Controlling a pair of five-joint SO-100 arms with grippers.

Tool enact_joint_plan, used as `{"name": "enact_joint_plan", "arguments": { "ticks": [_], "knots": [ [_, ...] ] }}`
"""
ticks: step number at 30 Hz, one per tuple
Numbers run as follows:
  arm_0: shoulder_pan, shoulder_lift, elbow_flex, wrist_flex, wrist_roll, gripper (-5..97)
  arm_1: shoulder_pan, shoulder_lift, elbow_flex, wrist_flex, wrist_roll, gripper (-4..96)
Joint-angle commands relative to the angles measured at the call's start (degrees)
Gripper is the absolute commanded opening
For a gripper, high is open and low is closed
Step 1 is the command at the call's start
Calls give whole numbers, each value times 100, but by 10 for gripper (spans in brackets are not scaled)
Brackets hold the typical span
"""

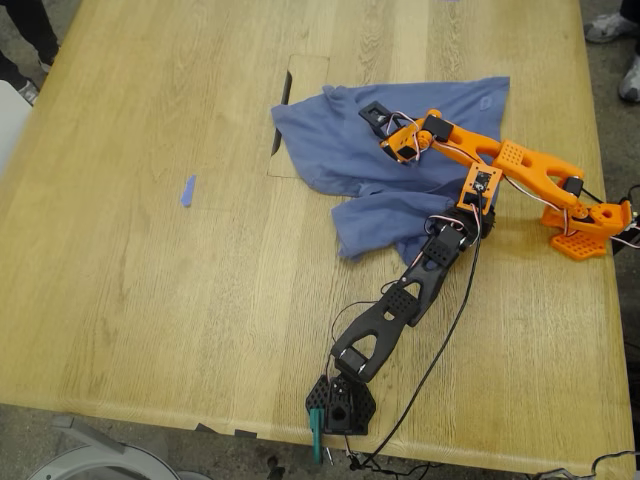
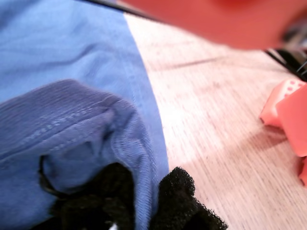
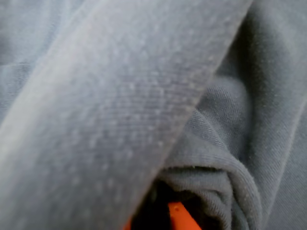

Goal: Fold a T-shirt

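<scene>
The slate-blue T-shirt [image 1: 330, 150] lies crumpled on the wooden table [image 1: 150, 300], right of centre in the exterior view; its print is hidden. My first gripper [image 1: 462, 225], on the black arm, is at the shirt's near right edge under the orange arm. In its wrist view, the first gripper [image 2: 144, 203] is shut on a hemmed fold of the shirt [image 2: 72, 120]. My second gripper [image 1: 385, 128], on the orange arm, rests on the shirt's upper middle. Its wrist view is filled with fabric [image 3: 120, 120] bunched at an orange fingertip [image 3: 178, 216], which looks shut on it.
A small strip of blue tape [image 1: 188, 190] lies on the table left of the shirt. A dark slot and inset panel [image 1: 283, 100] sit by the shirt's far left corner. The orange arm's base [image 1: 590, 228] stands at the right edge, the black base [image 1: 340, 405] at the near edge. Shoes [image 1: 630, 75] show at the corners.
</scene>
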Motion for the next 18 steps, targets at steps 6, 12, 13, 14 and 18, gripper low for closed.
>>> {"name": "enact_joint_plan", "arguments": {
  "ticks": [6, 12, 13, 14, 18],
  "knots": [
    [211, 650, -229, 360, 334, 330, -9, 765, -97, 158, -9, -1],
    [246, 861, -229, 782, 360, 451, -44, 773, -97, 202, -18, -1],
    [255, 870, -229, 835, 369, 469, -53, 773, -97, 202, -18, -1],
    [272, 861, -229, 835, 378, 484, -62, 765, -97, 211, -18, -1],
    [316, 765, -229, 826, 404, 531, -88, 756, -97, 229, 0, -1]
  ]
}}
